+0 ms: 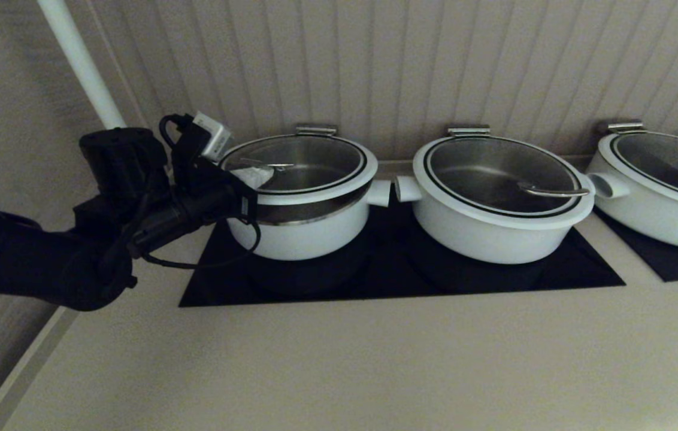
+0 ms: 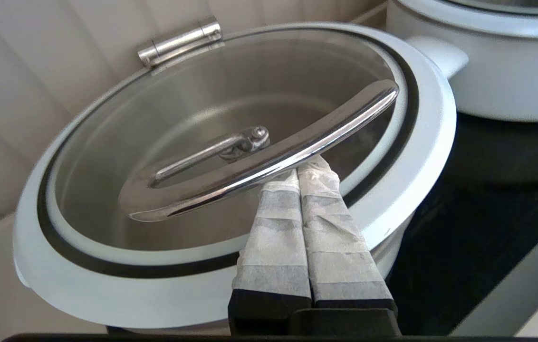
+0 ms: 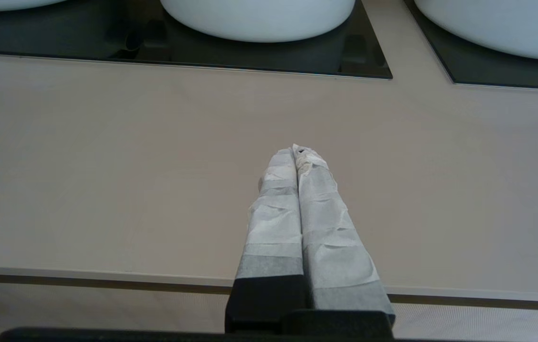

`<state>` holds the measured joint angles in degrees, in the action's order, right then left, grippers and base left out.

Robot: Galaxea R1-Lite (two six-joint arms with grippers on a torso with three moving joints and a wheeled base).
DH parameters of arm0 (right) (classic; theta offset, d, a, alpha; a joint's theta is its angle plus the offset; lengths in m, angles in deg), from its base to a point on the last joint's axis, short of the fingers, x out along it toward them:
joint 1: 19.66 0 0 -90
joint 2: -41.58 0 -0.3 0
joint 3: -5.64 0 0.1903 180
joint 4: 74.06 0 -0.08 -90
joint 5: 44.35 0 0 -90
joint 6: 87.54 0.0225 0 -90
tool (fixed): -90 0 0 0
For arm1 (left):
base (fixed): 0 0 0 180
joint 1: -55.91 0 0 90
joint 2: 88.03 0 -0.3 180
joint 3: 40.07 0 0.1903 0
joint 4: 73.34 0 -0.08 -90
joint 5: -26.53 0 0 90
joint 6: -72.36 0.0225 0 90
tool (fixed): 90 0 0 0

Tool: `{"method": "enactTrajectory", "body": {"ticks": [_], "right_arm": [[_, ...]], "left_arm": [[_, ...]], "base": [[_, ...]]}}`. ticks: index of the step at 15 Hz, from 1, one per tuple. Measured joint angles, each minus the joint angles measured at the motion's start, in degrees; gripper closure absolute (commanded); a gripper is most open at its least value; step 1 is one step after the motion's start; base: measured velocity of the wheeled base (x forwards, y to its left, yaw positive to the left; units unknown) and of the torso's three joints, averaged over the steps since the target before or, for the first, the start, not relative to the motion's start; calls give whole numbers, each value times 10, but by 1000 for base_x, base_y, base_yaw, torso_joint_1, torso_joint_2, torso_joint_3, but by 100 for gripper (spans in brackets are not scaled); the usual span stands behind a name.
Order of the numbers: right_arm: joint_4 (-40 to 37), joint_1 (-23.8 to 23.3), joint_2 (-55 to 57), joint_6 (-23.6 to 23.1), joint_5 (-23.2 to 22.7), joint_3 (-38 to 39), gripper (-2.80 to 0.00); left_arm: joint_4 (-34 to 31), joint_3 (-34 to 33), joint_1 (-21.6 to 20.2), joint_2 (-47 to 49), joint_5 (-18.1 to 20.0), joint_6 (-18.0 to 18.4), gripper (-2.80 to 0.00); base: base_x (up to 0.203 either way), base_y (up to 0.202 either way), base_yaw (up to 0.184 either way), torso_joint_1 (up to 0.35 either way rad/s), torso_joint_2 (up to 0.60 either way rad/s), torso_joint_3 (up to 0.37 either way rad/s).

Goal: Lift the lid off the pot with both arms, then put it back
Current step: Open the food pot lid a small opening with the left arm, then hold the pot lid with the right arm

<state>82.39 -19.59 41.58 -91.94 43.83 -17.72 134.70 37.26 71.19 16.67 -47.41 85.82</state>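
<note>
The pot (image 1: 303, 236) is the leftmost and deepest white pot on the black hob. Its glass lid (image 1: 300, 161) sits slightly raised at the front, and a steel band shows under its white rim. My left gripper (image 1: 252, 176) is at the lid's near left side. In the left wrist view its fingers are pressed together, and the left gripper's (image 2: 304, 168) tips are tucked under the arched steel handle (image 2: 273, 161) of the lid (image 2: 202, 118). My right gripper (image 3: 297, 152) is shut and empty over the bare counter in front of the hob, and is out of the head view.
A wider white pot (image 1: 489, 227) with its lid stands right beside the small pot, their side handles nearly touching. A third pot (image 1: 656, 203) stands far right. A steel hinge (image 1: 316, 129) sits behind the lid against the panelled wall. Beige counter (image 1: 345, 359) lies in front.
</note>
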Motion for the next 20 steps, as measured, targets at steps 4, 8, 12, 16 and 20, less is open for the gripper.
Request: {"method": "enactTrajectory", "body": {"ticks": [4, 8, 12, 16, 20], "right_arm": [[17, 0, 0, 1, -6, -3, 0], [20, 0, 27, 11, -57, -51, 0], [61, 9, 123, 10, -94, -101, 0], [192, 17, 301, -3, -111, -131, 0], [354, 20, 505, -65, -199, -174, 0]], "left_arm": [[0, 2, 0, 1, 0, -1, 0], [1, 2, 0, 3, 0, -2, 0], [0, 2, 0, 4, 0, -4, 0], [0, 3, 0, 4, 0, -4, 0], [0, 4, -7, 4, 0, -5, 0]], "base": [[0, 0, 0, 0, 0, 0], [0, 0, 0, 0, 0, 0], [0, 0, 0, 0, 0, 0], [0, 0, 0, 0, 0, 0], [0, 0, 0, 0, 0, 0]]}}
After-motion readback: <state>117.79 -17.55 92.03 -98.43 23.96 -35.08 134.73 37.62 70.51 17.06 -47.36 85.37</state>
